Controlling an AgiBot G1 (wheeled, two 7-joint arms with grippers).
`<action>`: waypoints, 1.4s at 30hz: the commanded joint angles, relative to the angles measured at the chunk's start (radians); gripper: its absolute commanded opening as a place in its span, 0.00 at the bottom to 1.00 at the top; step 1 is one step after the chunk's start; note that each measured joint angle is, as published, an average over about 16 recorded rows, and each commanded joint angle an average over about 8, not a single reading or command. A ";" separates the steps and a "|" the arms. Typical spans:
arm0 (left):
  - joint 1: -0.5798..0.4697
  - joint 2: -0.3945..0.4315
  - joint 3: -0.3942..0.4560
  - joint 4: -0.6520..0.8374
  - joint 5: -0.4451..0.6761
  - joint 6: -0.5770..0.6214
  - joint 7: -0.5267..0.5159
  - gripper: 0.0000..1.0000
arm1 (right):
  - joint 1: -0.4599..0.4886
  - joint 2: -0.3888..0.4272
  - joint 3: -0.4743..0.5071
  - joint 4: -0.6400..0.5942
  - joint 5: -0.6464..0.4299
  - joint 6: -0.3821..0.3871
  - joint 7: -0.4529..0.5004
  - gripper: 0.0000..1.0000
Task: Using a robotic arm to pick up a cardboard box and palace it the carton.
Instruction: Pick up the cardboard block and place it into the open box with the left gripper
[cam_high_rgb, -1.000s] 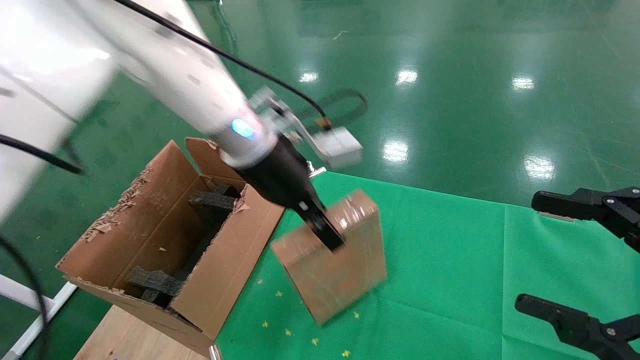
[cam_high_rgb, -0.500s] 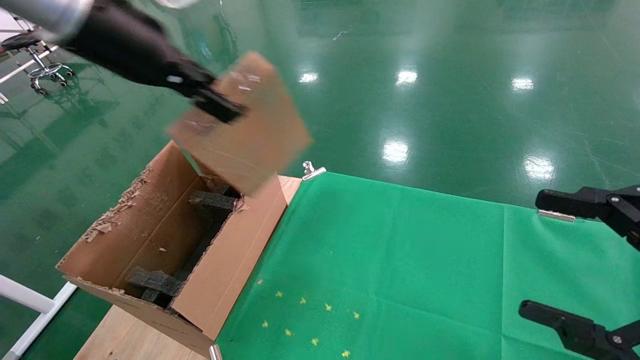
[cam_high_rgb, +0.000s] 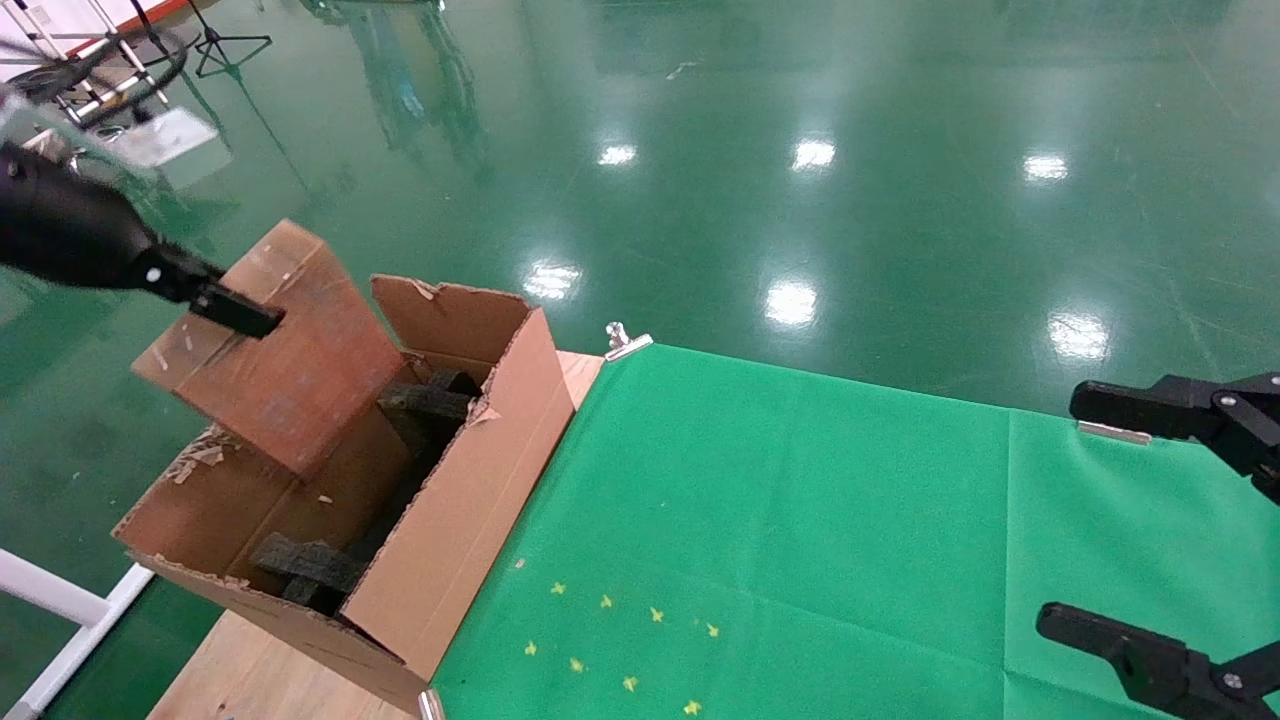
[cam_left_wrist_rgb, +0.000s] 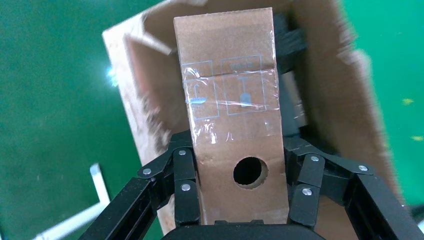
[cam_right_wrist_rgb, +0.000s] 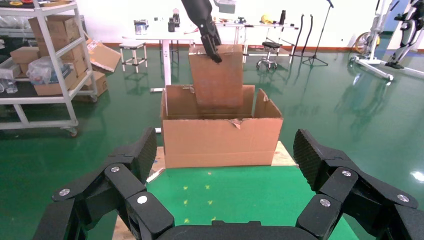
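Note:
My left gripper (cam_high_rgb: 235, 312) is shut on the cardboard box (cam_high_rgb: 285, 350), a slim brown box wrapped in clear tape. In the left wrist view its black fingers (cam_left_wrist_rgb: 182, 172) clamp both sides of the narrow face with the round hole (cam_left_wrist_rgb: 248, 171). The box hangs tilted over the left side of the carton (cam_high_rgb: 450, 510), with its lower end at the carton's open top. The carton has ragged flaps and dark foam pieces (cam_high_rgb: 430, 400) inside. The right wrist view shows the box (cam_right_wrist_rgb: 217, 75) above the carton (cam_right_wrist_rgb: 222, 142). My right gripper (cam_high_rgb: 1140, 525) stands open and empty at the table's right edge.
A green cloth (cam_high_rgb: 800, 520) with small yellow marks (cam_high_rgb: 620, 640) covers the table beside the carton. A metal clip (cam_high_rgb: 625, 342) holds the cloth's far corner, and bare wood (cam_high_rgb: 270, 680) shows under the carton. Shelving with boxes (cam_right_wrist_rgb: 45, 60) stands far off.
The left gripper lifted the cardboard box off the green cloth, swung it up and to the left, and now holds it lower over the carton's opening. The right gripper has stayed put.

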 joint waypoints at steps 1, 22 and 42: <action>0.024 -0.012 0.007 0.046 0.009 -0.028 0.018 0.00 | 0.000 0.000 0.000 0.000 0.000 0.000 0.000 1.00; 0.288 0.107 -0.036 0.469 -0.092 -0.322 0.185 0.00 | 0.000 0.000 0.000 0.000 0.000 0.000 0.000 1.00; 0.492 0.173 -0.086 0.584 -0.167 -0.552 0.192 1.00 | 0.000 0.000 0.000 0.000 0.000 0.000 0.000 1.00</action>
